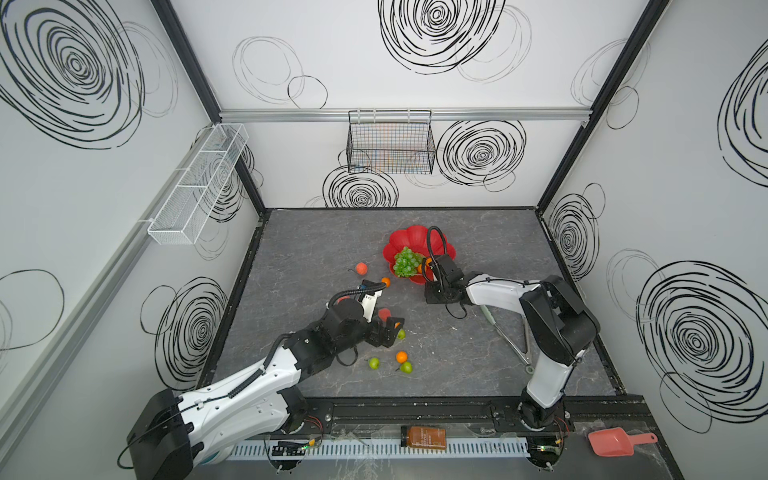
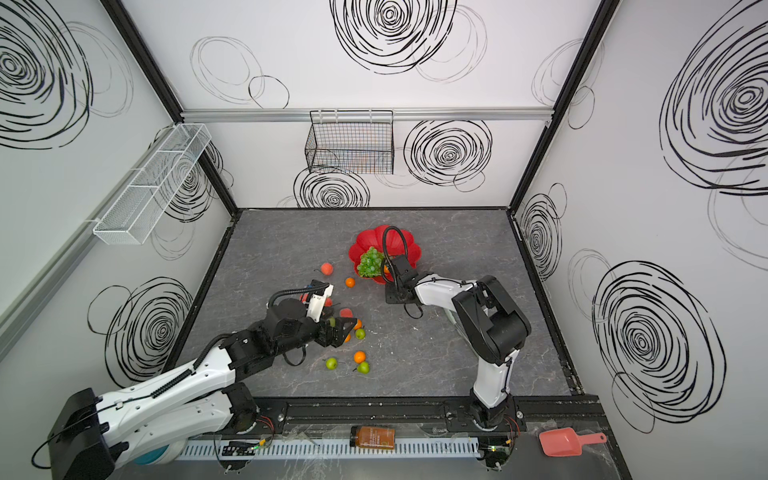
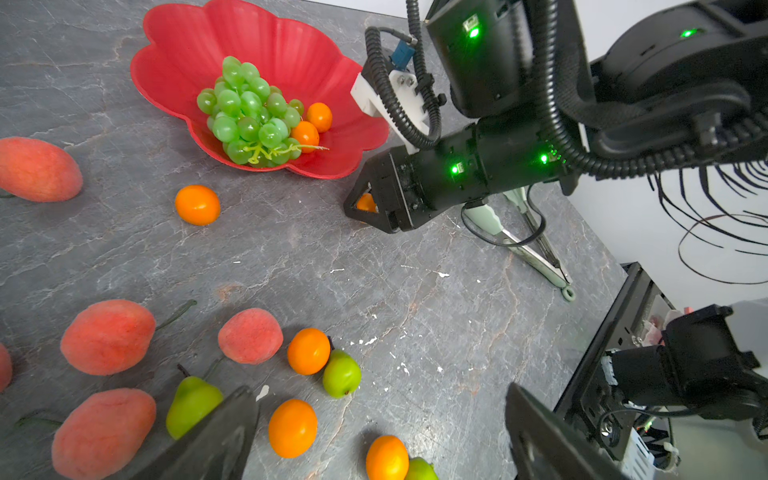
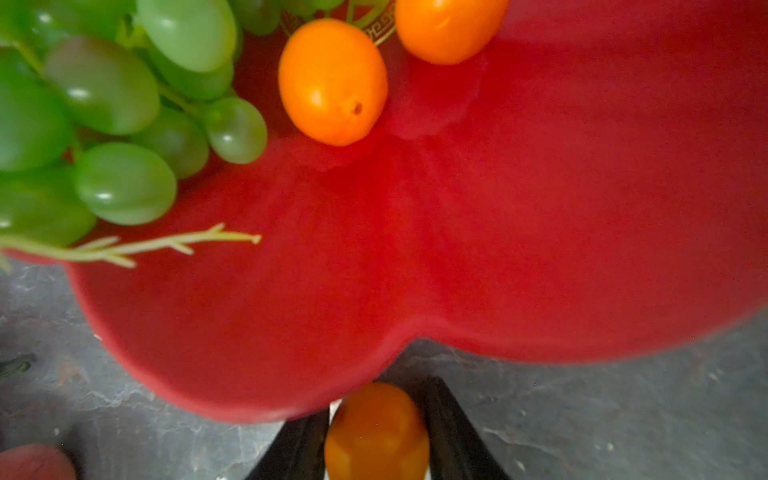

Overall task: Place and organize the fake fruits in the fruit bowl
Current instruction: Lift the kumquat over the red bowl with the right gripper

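Grey marbled tabletop (image 1: 457,353), white walls (image 1: 540,62) with black swirls; fruit bowl (image 1: 409,239) sits mid-frame in both top views.
Your right gripper (image 4: 376,415) is clamped on an orange (image 4: 376,440) at the bowl's lower rim. Your left gripper (image 3: 380,388) gapes wide over the loose fruits (image 3: 308,351). The grapes (image 1: 405,262) lie in the bowl's lower left, long axis roughly up-down, stem toward the lower rim.

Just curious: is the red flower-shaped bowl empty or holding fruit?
Partly filled: the red bowl holds a green grape bunch and two oranges; the rest of its inside is bare.
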Controlling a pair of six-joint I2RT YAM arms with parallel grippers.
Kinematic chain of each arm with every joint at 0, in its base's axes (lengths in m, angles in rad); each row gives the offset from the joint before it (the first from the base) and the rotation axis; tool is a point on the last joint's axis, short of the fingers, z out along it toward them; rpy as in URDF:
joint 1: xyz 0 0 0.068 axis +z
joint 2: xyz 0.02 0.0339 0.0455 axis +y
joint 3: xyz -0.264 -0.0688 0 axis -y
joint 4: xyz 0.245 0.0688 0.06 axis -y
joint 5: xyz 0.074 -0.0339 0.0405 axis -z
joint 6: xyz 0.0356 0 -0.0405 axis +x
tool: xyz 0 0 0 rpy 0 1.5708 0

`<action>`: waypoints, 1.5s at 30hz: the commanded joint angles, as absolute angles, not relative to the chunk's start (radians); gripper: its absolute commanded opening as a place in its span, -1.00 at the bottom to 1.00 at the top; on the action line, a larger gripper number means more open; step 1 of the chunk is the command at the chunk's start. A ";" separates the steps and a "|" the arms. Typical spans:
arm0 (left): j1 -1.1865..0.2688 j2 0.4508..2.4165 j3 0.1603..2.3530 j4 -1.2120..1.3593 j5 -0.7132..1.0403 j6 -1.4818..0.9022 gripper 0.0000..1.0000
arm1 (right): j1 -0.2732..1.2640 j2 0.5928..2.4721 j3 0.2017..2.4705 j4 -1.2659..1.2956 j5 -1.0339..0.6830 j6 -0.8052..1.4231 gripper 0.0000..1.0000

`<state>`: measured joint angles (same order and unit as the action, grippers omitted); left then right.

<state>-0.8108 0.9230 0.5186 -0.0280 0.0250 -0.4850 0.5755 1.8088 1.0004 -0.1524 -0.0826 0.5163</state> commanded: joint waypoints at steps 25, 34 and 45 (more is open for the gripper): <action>-0.762 1.012 0.658 0.026 0.083 -0.399 0.92 | 0.500 1.420 0.976 -0.331 -0.058 0.486 -0.33; -0.634 1.147 0.803 0.060 0.182 -0.320 0.92 | 0.450 1.560 1.145 -0.337 -0.084 0.436 -0.33; -0.460 1.213 0.787 0.117 0.311 -0.335 0.92 | 0.444 1.834 1.331 -0.384 -0.096 0.411 -0.35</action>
